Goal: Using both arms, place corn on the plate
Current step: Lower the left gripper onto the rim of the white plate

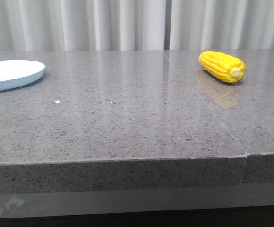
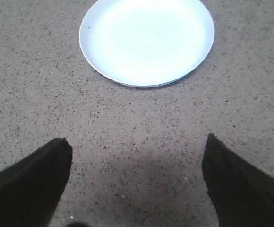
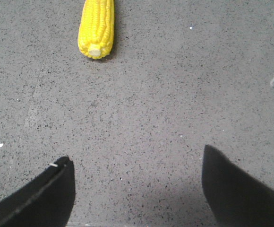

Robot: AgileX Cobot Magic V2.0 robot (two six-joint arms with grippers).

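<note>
Toward the upper right of the front view, the corn (image 1: 222, 66) lies on the table (image 1: 127, 123), well apart from the plate (image 1: 12, 74) at upper left. Both grippers' jaws hang wide, empty. Right gripper (image 3: 137, 189) should probably straddle the cob's middle.

The scene is taken by the front view from low over the near edge of the counter (image 1: 127, 123), looking forward toward a curtain (image 1: 127, 23) behind it. The plate (image 1: 9, 74) is cut by the left border and the corn (image 1: 222, 66) is seen far right. The left wrist view is aimed down at the counter from just behind the left tool (image 2: 137, 184), whose two dark fingers frame the lower corners; the plate (image 2: 146, 40) is shared with the front view. The right wrist view is aimed likewise from behind the right tool (image 3: 137, 187), and the corn (image 3: 97, 28) is shared with the front view. Nothing but counter surface is common to both wrist views.
</note>
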